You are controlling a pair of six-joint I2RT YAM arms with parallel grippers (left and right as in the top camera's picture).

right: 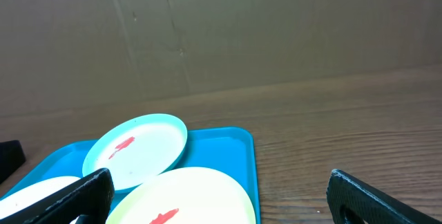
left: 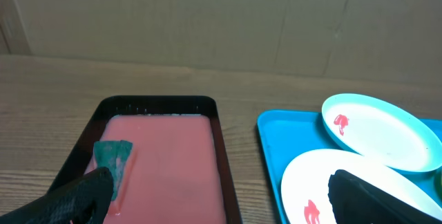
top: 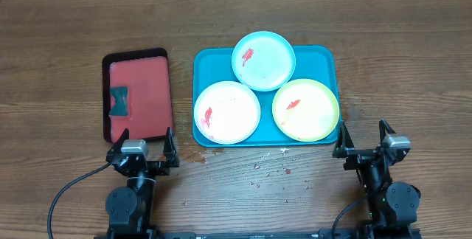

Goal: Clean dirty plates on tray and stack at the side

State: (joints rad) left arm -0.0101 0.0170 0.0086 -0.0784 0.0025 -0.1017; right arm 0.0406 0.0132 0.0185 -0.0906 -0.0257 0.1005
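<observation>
Left claw [top: 144,145] fingers apart, right claw [top: 363,137] fingers apart, three red-smeared plates [top: 227,112] on turquoise tray [top: 210,60] ahead, between both claws

Table [top: 59,47]: mid-brown wood grain with darker streaks. Pale specks [top: 258,169] and a dark reddish blotch lie between the two grippers.

Tray [top: 328,54], ahead of and between the grippers: plain bright turquoise.

Light blue plate [top: 264,60], farthest from both grippers: light blue rim, whitish centre, red smear.

Pinkish-white plate [top: 226,112], on the side of the left gripper [top: 142,137]: pale pink-white all over, red smear by its edge.

Yellow-green plate [top: 306,110], just ahead of the right gripper [top: 363,128]: yellow-green rim, pale yellow centre, small red smear.

Small tray [top: 147,84], straight ahead of the left gripper: black rim, flat red inside.

Sponge [top: 119,102] in the small tray: dark teal-green.

Both grippers: black, with a grey cap on top.

Cardboard wall [left: 207,16] beyond: dull brown.
</observation>
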